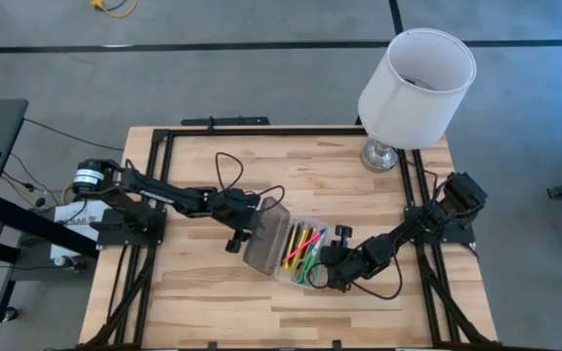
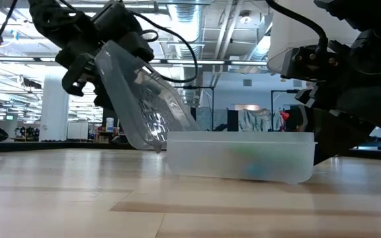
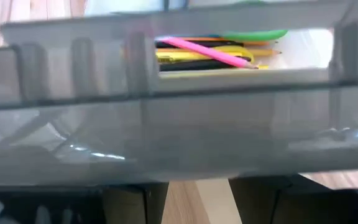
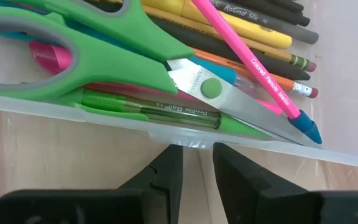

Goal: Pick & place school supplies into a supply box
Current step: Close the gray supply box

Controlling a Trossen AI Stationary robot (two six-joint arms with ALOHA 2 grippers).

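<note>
- Two grippers flank the clear plastic supply box (image 1: 301, 255), which lies slantwise mid-table.
- Nearest, the right gripper (image 4: 194, 163) rests against the box's outer wall, jaws narrowly parted, holding nothing.
- Inside lie green-handled scissors (image 4: 104, 53) and a pink pencil (image 4: 247, 59), lengthwise.
- Beyond, the left gripper (image 1: 237, 229) stands partly open at the tilted grey dotted lid (image 1: 266, 234); it is nearer for closing.
</note>
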